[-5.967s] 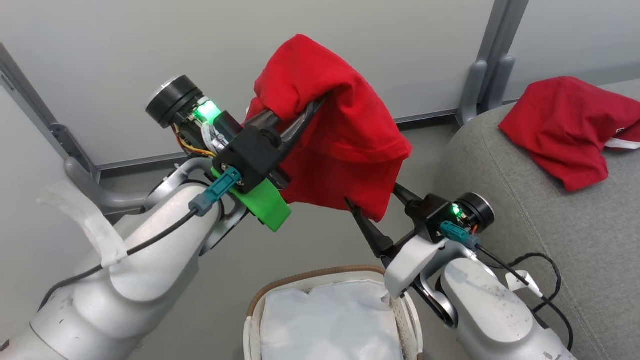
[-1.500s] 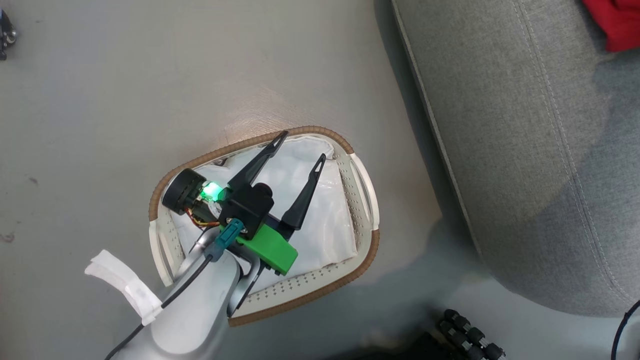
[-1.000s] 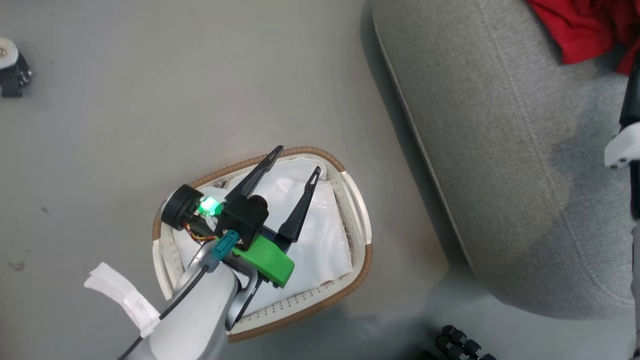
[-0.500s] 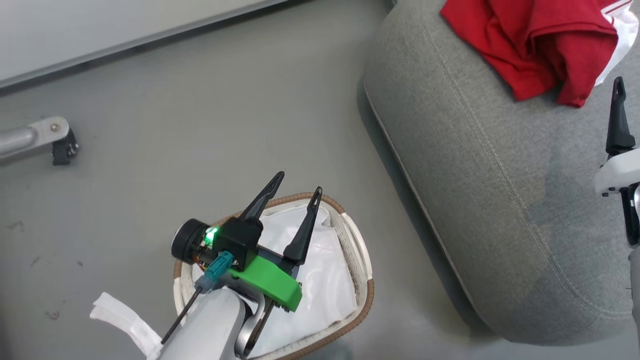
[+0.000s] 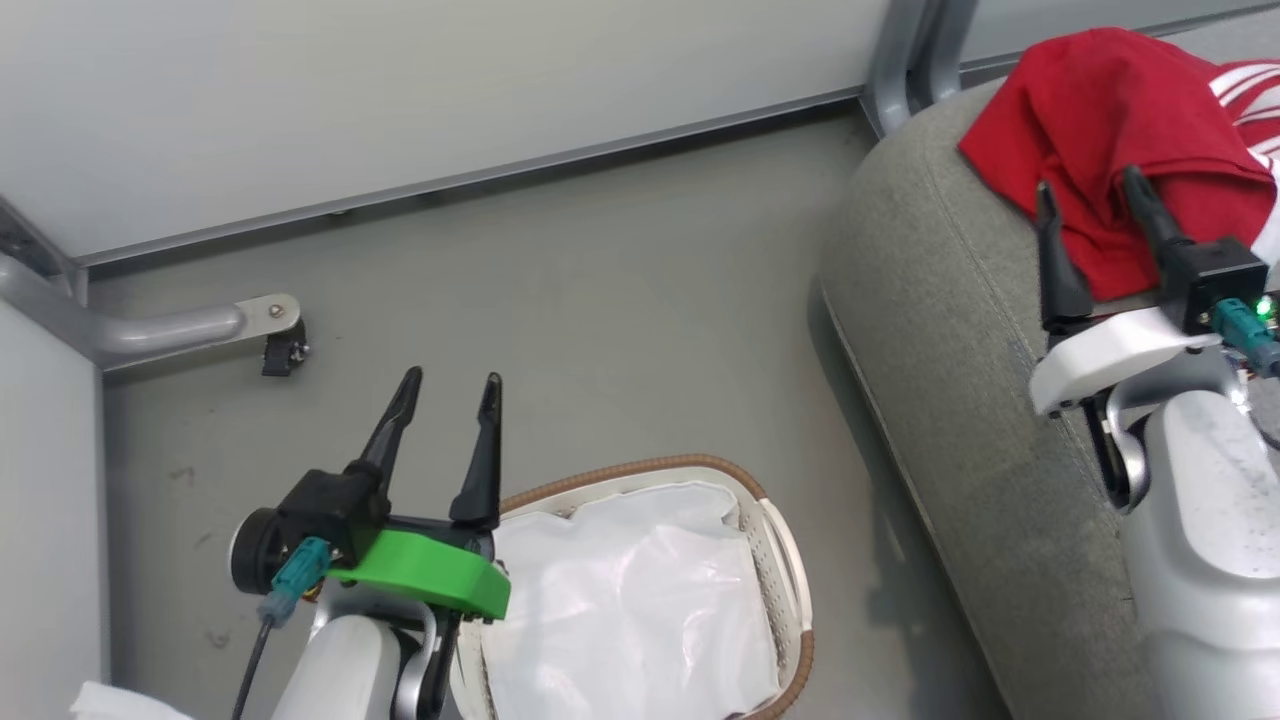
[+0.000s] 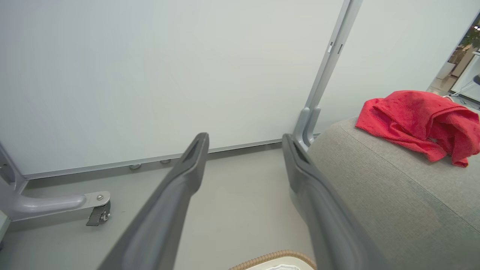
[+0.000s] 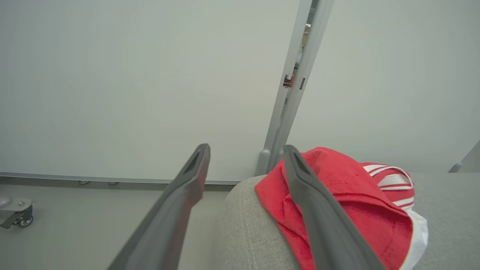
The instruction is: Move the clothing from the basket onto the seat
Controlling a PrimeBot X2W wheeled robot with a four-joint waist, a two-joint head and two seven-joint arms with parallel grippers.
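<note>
While left fingers and right fingers stand spread, clothing heaped on seat, basket on floor, partition foot beyond

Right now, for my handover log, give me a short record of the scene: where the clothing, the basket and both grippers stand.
clothing: red heap lying on the seat
basket: on the floor beside the seat; white liner inside, no red fabric visible
left gripper: open, empty, in the air beside the basket
right gripper: open, empty, fingers close to the clothing; contact unclear
task: looks done
</note>
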